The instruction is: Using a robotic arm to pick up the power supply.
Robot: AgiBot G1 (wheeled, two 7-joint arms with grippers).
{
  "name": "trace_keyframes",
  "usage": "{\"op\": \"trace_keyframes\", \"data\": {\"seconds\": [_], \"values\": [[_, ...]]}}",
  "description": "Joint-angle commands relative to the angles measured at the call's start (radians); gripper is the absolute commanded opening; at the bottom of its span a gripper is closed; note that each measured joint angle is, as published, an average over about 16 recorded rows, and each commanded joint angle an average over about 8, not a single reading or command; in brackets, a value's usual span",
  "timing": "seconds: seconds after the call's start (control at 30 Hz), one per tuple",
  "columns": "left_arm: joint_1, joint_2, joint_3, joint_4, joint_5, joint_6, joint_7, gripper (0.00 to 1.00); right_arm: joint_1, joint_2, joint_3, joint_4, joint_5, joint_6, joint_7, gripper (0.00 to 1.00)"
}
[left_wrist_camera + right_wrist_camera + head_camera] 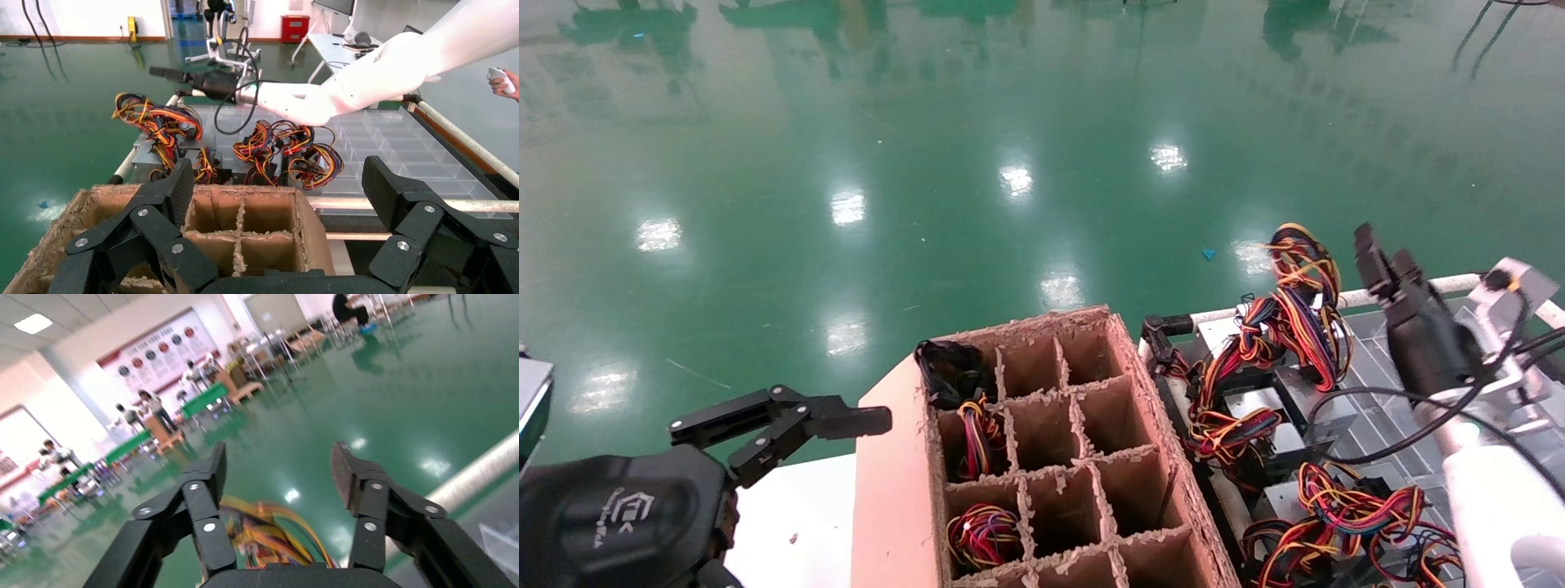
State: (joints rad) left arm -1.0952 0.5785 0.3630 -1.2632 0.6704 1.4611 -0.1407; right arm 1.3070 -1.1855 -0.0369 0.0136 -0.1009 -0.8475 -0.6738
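Observation:
Several power supplies (1258, 404) lie in a clear ridged tray (1385, 384) at the right, silver boxes with yellow, orange, red and black wire bundles (1303, 310). My right gripper (1377, 249) hangs open above the tray's far end, nothing between its fingers. In the right wrist view the right gripper (278, 465) has a blurred wire bundle (269, 536) below it, apart from the pads. In the left wrist view the right gripper (160, 72) is above the wire bundles (159, 119) and a silver box (147, 156). My left gripper (805, 420) stays open at the lower left.
A brown divided carton (895, 490) stands between the arms; wire bundles (981, 531) fill some of its near-left cells. The left gripper (278, 184) hovers beside the carton (315, 236). A white tube rail (1336, 298) borders the tray. A person's hand (502, 79) shows far off.

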Motion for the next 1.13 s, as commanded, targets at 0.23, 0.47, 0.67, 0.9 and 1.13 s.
{"op": "trace_keyframes", "data": {"seconds": [0.23, 0.47, 0.67, 0.9, 1.13], "values": [[0.000, 0.000, 0.000, 0.000, 0.000, 0.000, 0.000, 1.00, -0.024, 0.023, 0.009, 0.040, 0.014, -0.082, 0.101, 1.00], [0.000, 0.000, 0.000, 0.001, 0.000, 0.000, 0.000, 1.00, -0.048, 0.071, -0.010, 0.146, -0.035, -0.147, 0.191, 1.00], [0.000, 0.000, 0.000, 0.001, 0.000, 0.000, 0.000, 1.00, -0.068, 0.126, -0.035, 0.269, -0.100, -0.202, 0.264, 1.00], [0.000, 0.000, 0.000, 0.001, 0.000, 0.000, 0.000, 1.00, -0.091, 0.190, -0.065, 0.411, -0.175, -0.265, 0.349, 1.00], [0.000, 0.000, 0.000, 0.001, 0.000, 0.000, 0.000, 1.00, -0.110, 0.240, -0.088, 0.524, -0.235, -0.316, 0.416, 1.00]]}}
